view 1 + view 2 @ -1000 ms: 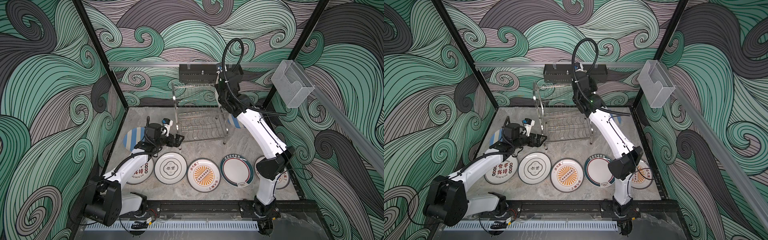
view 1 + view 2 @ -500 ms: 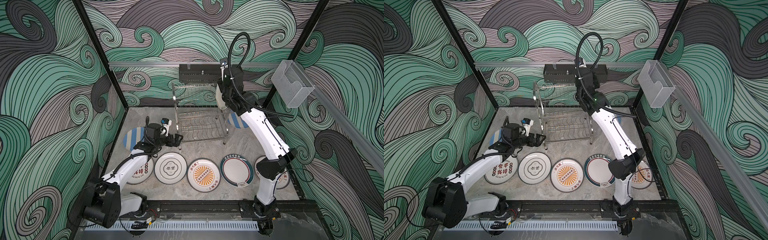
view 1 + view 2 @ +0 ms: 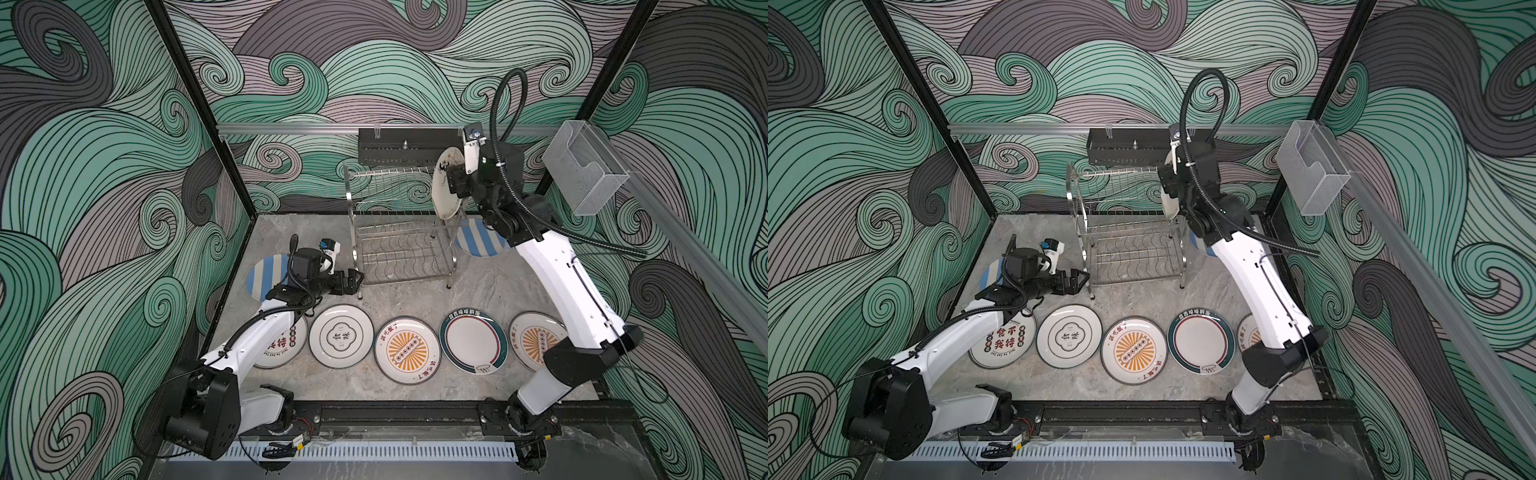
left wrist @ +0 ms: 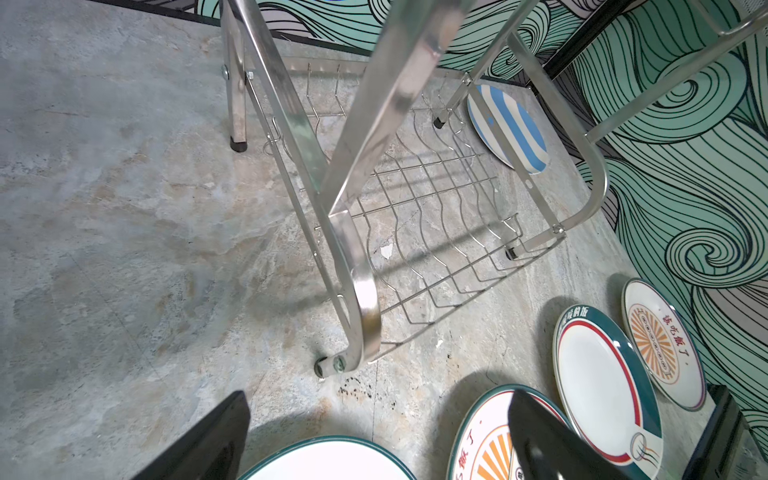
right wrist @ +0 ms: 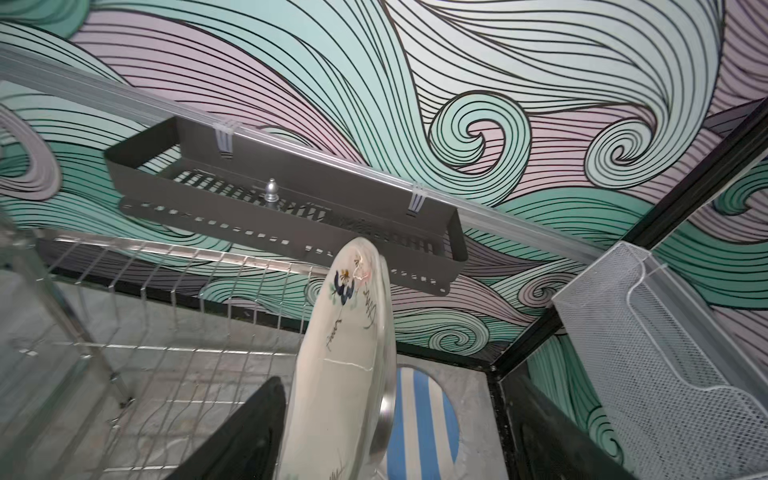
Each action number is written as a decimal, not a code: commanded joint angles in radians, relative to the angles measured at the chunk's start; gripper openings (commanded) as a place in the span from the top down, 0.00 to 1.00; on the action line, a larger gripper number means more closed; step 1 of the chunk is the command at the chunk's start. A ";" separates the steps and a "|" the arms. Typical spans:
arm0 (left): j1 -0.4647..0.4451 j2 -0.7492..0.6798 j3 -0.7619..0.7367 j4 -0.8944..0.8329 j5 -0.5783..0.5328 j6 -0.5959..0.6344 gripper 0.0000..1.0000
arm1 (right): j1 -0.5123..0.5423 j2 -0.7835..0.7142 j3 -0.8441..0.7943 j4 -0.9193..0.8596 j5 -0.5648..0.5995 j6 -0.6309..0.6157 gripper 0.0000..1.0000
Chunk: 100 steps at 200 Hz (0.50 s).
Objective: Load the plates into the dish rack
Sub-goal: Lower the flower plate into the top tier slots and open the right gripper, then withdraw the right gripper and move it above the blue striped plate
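Right wrist view: cream floral plate (image 5: 345, 353) stands on edge in dish rack (image 3: 399, 227) upper tier, between right gripper (image 5: 392, 390) jaws spread wide, unclamped. Left gripper (image 4: 378, 397): jaws apart, empty, beside rack leg. Est. 1 of 8 racked; 7 flat on table (image 3: 478, 291): 2 blue-striped plates (image 3: 478, 243), 2 sunburst plates (image 3: 407, 351), 2 character plates (image 3: 340, 336), 1 green-rimmed plate (image 3: 473, 343).

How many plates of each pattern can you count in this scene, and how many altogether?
Blue-and-white striped plates: 2
Orange sunburst plates: 2
White plates with central characters: 2
Green-banded plate: 1
Cream flowered plate, upright in the dish rack: 1
Total: 8
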 commanded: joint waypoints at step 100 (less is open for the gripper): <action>-0.001 -0.066 0.047 -0.063 -0.015 -0.036 0.01 | -0.185 -0.521 -0.771 0.014 -0.398 0.330 0.16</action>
